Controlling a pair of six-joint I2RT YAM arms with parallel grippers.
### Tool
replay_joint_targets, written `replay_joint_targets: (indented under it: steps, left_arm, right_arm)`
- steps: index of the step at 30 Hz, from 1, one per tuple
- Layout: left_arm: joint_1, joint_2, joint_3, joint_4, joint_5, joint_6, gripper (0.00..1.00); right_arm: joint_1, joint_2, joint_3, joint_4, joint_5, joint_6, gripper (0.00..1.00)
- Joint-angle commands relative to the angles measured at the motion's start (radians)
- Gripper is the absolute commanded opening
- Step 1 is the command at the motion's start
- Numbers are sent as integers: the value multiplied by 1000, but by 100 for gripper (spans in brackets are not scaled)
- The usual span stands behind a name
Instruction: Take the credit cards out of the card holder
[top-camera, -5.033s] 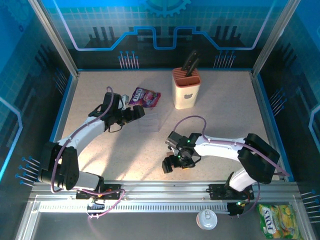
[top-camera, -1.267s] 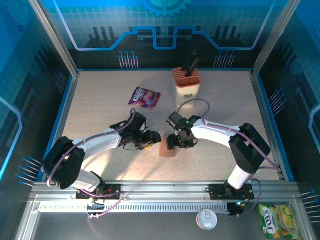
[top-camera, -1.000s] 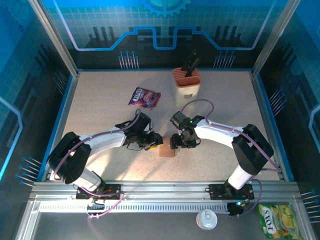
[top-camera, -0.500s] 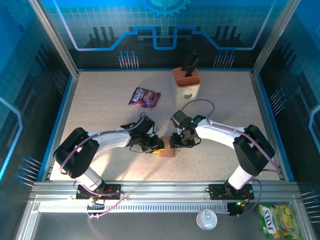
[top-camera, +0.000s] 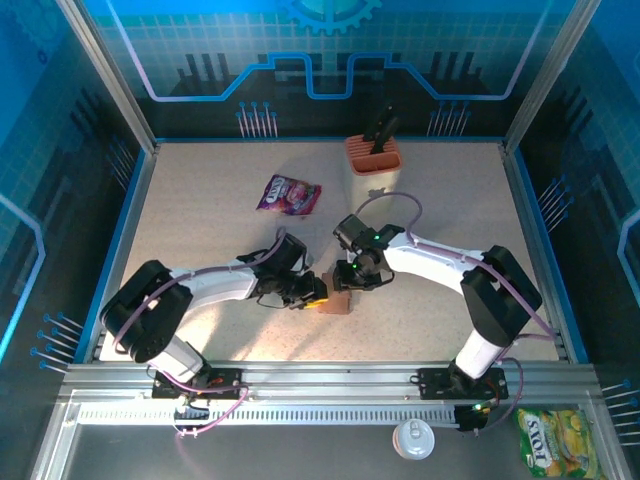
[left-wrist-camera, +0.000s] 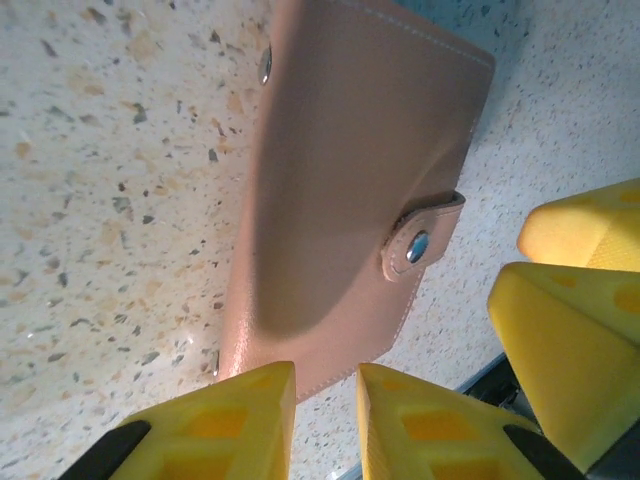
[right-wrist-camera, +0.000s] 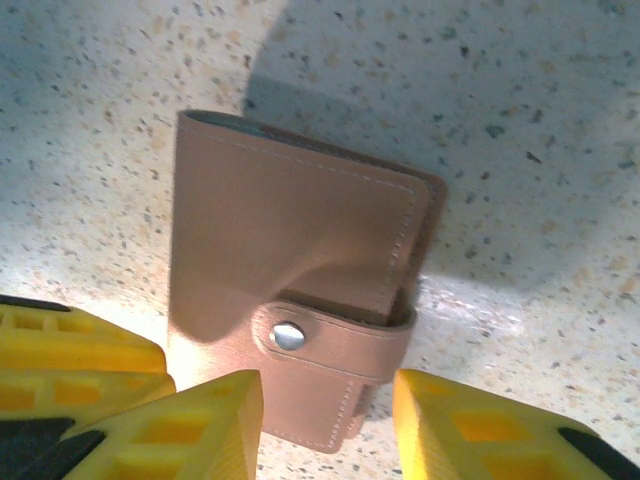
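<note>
My right gripper (right-wrist-camera: 330, 425) stands spread, its yellow tips straddling the strap end of the card holder (right-wrist-camera: 290, 230). The holder lies flat on the speckled table (right-wrist-camera: 560, 120), directly ahead of those tips and partly under them. I cannot tell whether either pad touches the leather. The holder's long axis runs straight away from this gripper. Its strap (right-wrist-camera: 340, 355) crosses the near end between my tips, and the snap (right-wrist-camera: 288, 335) is fastened, so the holder is shut. I judge the credit cards to be tucked inside it. My left gripper (left-wrist-camera: 325, 400) sits just to the left of the right one, at the holder's near corner. Its tips are drawn almost together, with a narrow slot of bare table between them and nothing pinched. The leather's short edge lies just ahead of them, and from there the strap is forward and to the right, on the right gripper's side. Both grippers are at the holder, but the right one is the nearer to the strap, so I judge that opening the snap falls to it while the left steadies the corner. The coming move turns on getting a tip under the strap's free end, which lies on the left-hand side of my right gripper. Well beyond both grippers, apart from the holder, lie a purple snack packet (top-camera: 290, 193) and a knife block (top-camera: 373, 157).
</note>
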Motion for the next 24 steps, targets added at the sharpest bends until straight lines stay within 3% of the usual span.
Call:
replay_joint_targets:
  steps: [1,12,24]
  left_arm:
    - [13,-36,-17,-43,-25,9,24]
    - [50,-60,-81,3,-1,-6,21]
    - [47,30,-82,106,132,-6,18]
  right_arm:
    - [23,40,61,-66,37,33,38]
    - [89,138,176,-168,109,90,35]
    - [93,158,194,-187,109,87,35]
